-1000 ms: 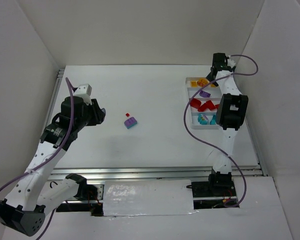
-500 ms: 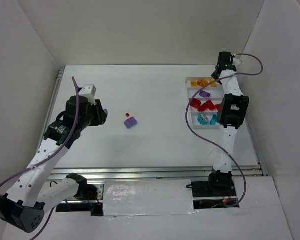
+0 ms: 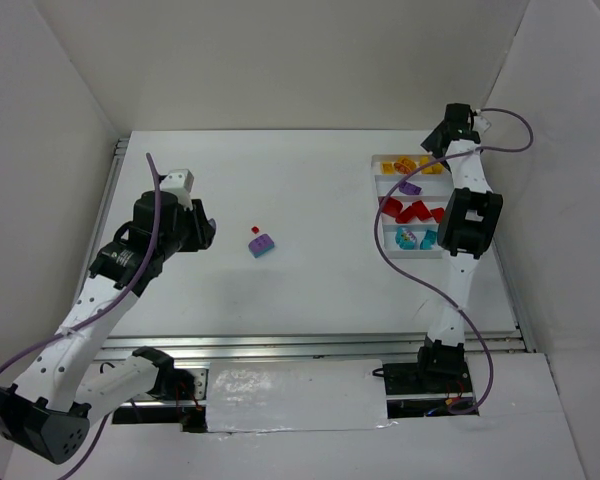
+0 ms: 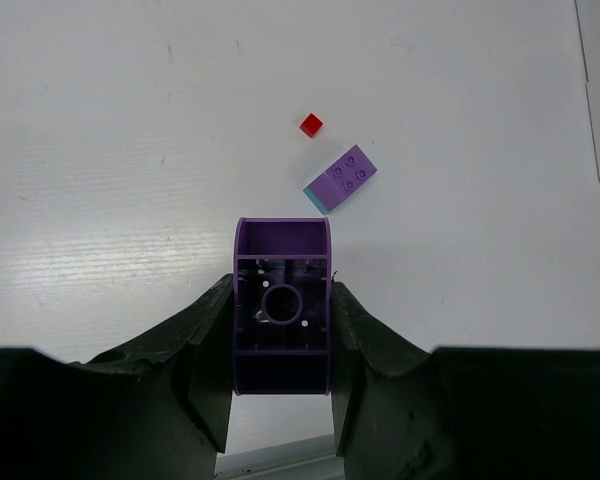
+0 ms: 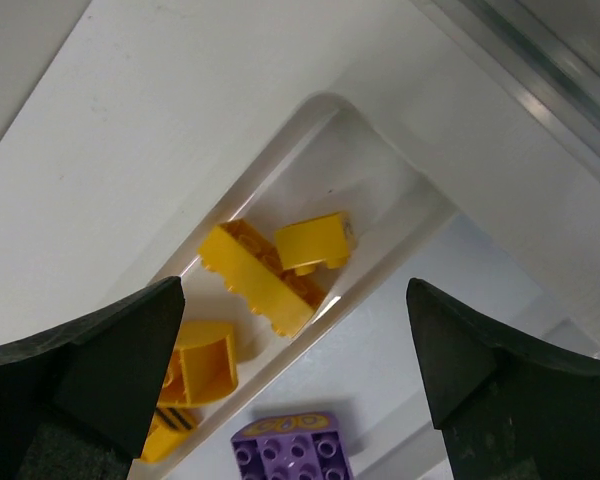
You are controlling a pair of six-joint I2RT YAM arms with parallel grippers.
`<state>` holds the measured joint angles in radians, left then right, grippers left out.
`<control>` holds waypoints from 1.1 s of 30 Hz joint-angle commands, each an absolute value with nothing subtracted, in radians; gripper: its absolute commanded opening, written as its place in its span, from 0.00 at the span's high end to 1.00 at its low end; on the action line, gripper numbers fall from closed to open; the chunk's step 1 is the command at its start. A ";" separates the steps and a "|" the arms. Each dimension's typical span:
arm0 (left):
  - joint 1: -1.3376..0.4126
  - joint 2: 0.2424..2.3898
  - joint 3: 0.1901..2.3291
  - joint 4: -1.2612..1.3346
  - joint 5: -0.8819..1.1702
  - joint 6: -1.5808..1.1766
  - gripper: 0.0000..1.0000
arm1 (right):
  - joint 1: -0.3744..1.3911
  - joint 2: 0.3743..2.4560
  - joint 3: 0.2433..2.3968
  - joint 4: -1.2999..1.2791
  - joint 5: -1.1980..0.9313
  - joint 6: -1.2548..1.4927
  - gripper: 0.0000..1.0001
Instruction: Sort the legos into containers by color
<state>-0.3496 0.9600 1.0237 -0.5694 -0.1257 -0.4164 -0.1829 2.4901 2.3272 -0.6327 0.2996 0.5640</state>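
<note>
Carrying seems to be the step in hand. Our left pincer (image 3: 201, 231) is pinching a purple arch (image 4: 281, 250) by its two flat sides, hollow underside turned to the wrist camera. It sits well apart from the tray (image 5: 380, 190), on the left arm's side of the tabletop (image 3: 320, 290). We can tell that the arch has cleared the surface.

Between the arch and the tray, but far nearer the arch, lie a red cube (image 4: 311, 124) and a purple-teal brick (image 4: 342, 180). They sit just beside each other without touching, and neither is sorted.

In the tray, the yellow bricks (image 5: 255, 270) fill the farthest compartment. A purple brick (image 5: 290, 450) lies in the next one. The red bricks (image 3: 408, 210) and teal bricks (image 3: 410, 238) lie in the two compartments nearest the arm bases.

Our right pincer (image 5: 293, 295) hangs over the tray's yellow end with its fingers spread wide and nothing between them.

By our reckoning the sorting is mostly done, with three pieces left outside the tray.

The next move calls for a handover of the arch to our right pincer. We judge that the right arm, standing over the far end of the tray, should come over to the left pincer and take the arch.
</note>
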 commanded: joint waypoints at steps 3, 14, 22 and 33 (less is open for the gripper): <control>-0.351 0.965 1.051 -0.535 -0.057 -0.384 0.97 | -0.079 2.211 2.184 -0.599 0.126 0.510 0.01; -0.333 0.940 1.009 -0.345 0.589 -0.319 1.00 | 0.403 1.472 1.398 -0.248 -0.377 0.468 0.00; -0.331 0.903 0.934 -0.106 1.012 -0.417 1.00 | 0.471 1.168 0.977 0.265 -0.963 0.693 0.02; -0.359 0.873 0.908 -0.027 1.197 -0.434 0.99 | 0.676 1.114 0.963 0.284 -0.940 0.601 0.15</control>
